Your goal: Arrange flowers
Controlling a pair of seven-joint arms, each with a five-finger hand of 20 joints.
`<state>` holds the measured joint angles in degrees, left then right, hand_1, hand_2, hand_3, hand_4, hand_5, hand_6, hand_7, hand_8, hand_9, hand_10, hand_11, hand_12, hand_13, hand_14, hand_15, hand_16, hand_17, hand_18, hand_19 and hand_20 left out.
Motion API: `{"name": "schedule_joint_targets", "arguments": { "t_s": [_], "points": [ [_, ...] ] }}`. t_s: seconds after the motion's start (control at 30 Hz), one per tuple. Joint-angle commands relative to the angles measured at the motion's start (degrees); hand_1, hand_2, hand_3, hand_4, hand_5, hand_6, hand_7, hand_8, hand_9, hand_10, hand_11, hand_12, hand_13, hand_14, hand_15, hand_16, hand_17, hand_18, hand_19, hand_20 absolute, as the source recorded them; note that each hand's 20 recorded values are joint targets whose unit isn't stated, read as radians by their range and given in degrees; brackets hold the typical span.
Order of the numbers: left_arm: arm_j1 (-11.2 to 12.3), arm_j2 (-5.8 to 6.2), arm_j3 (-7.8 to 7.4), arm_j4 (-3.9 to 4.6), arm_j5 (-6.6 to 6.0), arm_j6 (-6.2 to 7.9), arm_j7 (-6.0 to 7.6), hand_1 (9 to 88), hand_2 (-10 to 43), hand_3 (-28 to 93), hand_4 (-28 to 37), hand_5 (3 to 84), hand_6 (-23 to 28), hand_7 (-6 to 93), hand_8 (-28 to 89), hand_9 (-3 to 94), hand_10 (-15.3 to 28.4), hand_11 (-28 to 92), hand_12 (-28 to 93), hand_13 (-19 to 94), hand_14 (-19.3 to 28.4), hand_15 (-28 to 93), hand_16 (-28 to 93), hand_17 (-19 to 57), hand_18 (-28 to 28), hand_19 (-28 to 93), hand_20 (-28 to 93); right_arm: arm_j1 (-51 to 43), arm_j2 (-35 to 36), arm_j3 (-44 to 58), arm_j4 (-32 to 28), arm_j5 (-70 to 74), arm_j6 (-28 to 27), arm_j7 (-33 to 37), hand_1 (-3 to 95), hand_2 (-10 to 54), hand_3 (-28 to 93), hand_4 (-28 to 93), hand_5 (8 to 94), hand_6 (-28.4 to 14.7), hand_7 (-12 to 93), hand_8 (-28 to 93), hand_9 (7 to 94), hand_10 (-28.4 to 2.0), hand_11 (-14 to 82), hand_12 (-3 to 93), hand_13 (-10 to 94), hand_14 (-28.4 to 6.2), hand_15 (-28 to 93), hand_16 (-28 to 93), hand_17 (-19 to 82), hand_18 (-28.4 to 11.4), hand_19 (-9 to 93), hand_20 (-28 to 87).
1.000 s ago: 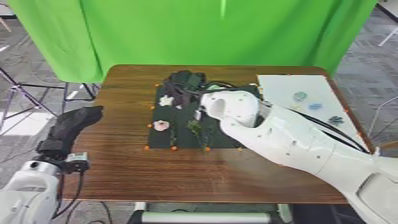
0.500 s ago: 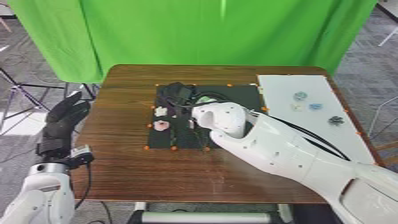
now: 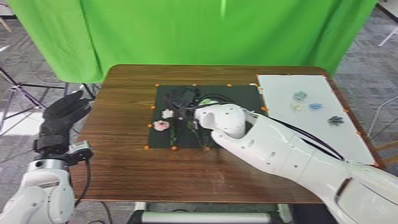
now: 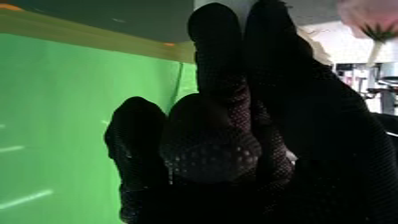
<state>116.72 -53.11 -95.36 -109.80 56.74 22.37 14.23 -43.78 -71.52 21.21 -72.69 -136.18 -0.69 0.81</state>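
Observation:
In the head view my right hand (image 3: 183,97) is over the upper left part of the dark mat (image 3: 235,93), beside a white flower (image 3: 168,114). A pink flower (image 3: 161,125) lies just below the white one, and green stems (image 3: 173,134) run down the mat. In the right wrist view the longest fingers of my right hand (image 4: 298,100) are straight and close together. White petals (image 4: 315,47) are partly hidden behind them, with a pink flower (image 4: 369,15) farther off. My left hand (image 3: 64,112) is open at the table's left edge.
On the right side of the table, a white board (image 3: 282,85) holds a pale green flower (image 3: 300,95), a blue one (image 3: 315,106), a small yellowish one (image 3: 298,107) and a dark one (image 3: 336,120). Orange markers line the mat. A green curtain (image 3: 204,35) hangs behind.
The white flower is lower on the mat than a second ago. My right hand has moved down slightly since the middle frame, and the right forearm has shifted. My left hand has swung up and left.

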Motion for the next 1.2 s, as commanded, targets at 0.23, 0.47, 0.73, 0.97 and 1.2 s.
{"name": "schedule_joint_targets", "arguments": {
  "t_s": [0.23,0.47,0.73,0.97,1.2],
  "points": [
    [1.5,-0.78,-1.77,-1.17,1.46,-2.58,-2.78,50.3,20.4,61,-15.5,39.5,3.4,20.9,-11,44.0,13.2,24,6,38,13.7,12,-4,12.9,8.5,8,17,0.4,0.2,2.0,-1.9,0.0,-5.3,1.0,57.6,-9.4,57,-16,67.6,1.9,26,13,80.6,-8.6,5.9,35.5,89,0.0,63,33,57,-13.4,93,55],
    [1.2,-0.75,-2.28,-1.15,2.58,-3.90,-3.86,49.4,18.7,63,-14.2,39.8,3.1,21.5,-12,44.5,12.9,24,6,38,13.9,13,-4,11.2,8.1,8,15,0.8,0.4,3.4,-3.5,0.8,-7.9,2.6,54.6,-9.5,57,-15,64.4,1.9,25,13,77.1,-9.7,9.7,31.2,88,-0.3,63,33,57,-13.7,93,55],
    [1.7,-0.87,-2.72,-1.42,2.60,-4.21,-4.35,49.1,18.0,63,-13.2,40.0,3.0,21.6,-12,44.7,12.7,24,6,38,14.2,14,-4,10.2,8.1,8,15,1.7,1.4,4.0,-4.6,1.4,-9.1,3.2,52.4,-9.5,58,-15,61.2,2.2,24,12,73.2,-10.7,12.9,25.6,87,-0.8,63,32,56,-13.9,93,55],
    [2.6,-1.06,-3.35,-1.86,2.72,-4.18,-4.62,49.1,17.7,63,-13.2,40.1,2.8,21.7,-12,45.0,12.7,24,6,38,14.2,14,-4,10.0,8.1,8,14,2.8,3.8,5.5,-8.0,3.8,-11.3,4.2,49.2,-9.5,61,-15,60.4,2.9,22,9,72.1,-10.9,14.7,21.4,87,-0.9,63,32,56,-14.0,93,55],
    [3.2,-1.42,-3.51,-2.05,2.81,-4.37,-4.63,49.2,17.4,63,-13.2,40.2,2.7,21.7,-12,45.0,12.6,24,6,38,14.3,14,-4,9.9,8.2,8,14,1.8,10.2,13.5,-17.4,6.6,-14.6,7.4,48.0,-9.5,63,-16,59.5,3.0,21,7,71.0,-11.0,14.1,20.8,87,-1.1,63,32,56,-14.1,93,55]
  ]
}}
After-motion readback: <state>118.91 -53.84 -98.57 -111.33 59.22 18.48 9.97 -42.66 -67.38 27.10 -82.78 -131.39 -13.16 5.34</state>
